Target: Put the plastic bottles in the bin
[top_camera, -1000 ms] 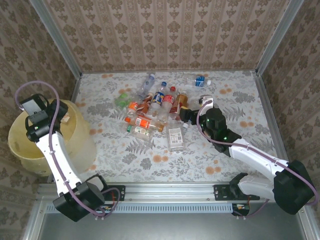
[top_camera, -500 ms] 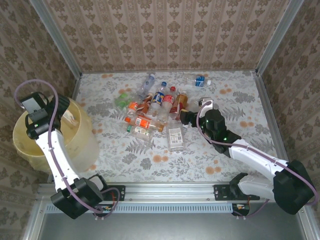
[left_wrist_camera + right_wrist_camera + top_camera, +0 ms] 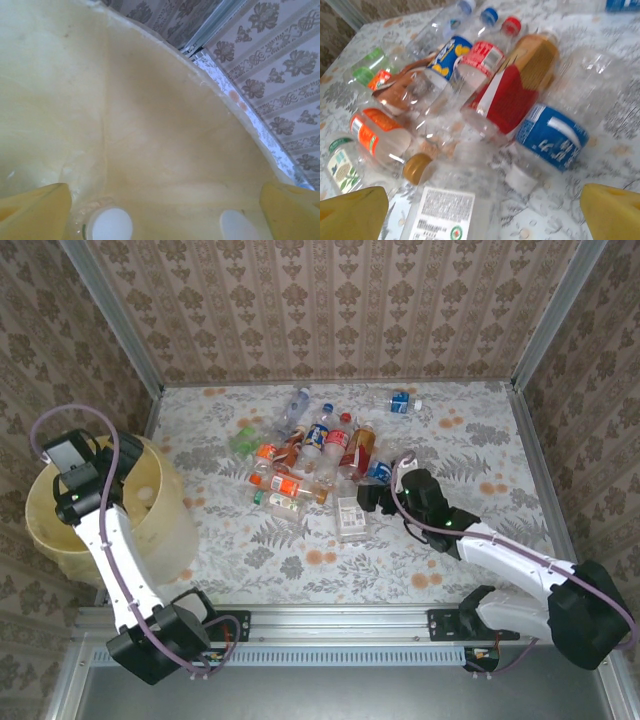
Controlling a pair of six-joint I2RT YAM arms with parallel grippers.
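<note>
**Bin at the left edge, bottles heaped mid-table**

The floral tabletop (image 3: 446, 571) carries everything. The bin (image 3: 160, 525), pale yellow, stands at its left edge, toward the near corner. The left gripper (image 3: 162, 207) hangs inside the bin's mouth, its yellow fingers (image 3: 35, 210) spread wide apart. Two white round shapes (image 3: 112, 225) lie below it at the bin's bottom.

The plastic bottles (image 3: 337, 445) lie in a loose heap around the middle of the tabletop, toward the far edge, most on their sides and touching. The right gripper (image 3: 482, 210) sits low at the heap's near right side, spread wide over a white-labelled bottle (image 3: 442, 210). Just beyond lies a blue-labelled bottle (image 3: 552, 137) against a red-labelled bottle (image 3: 502, 97). A lone bottle (image 3: 398, 402) with a blue label lies apart near the far edge.
</note>
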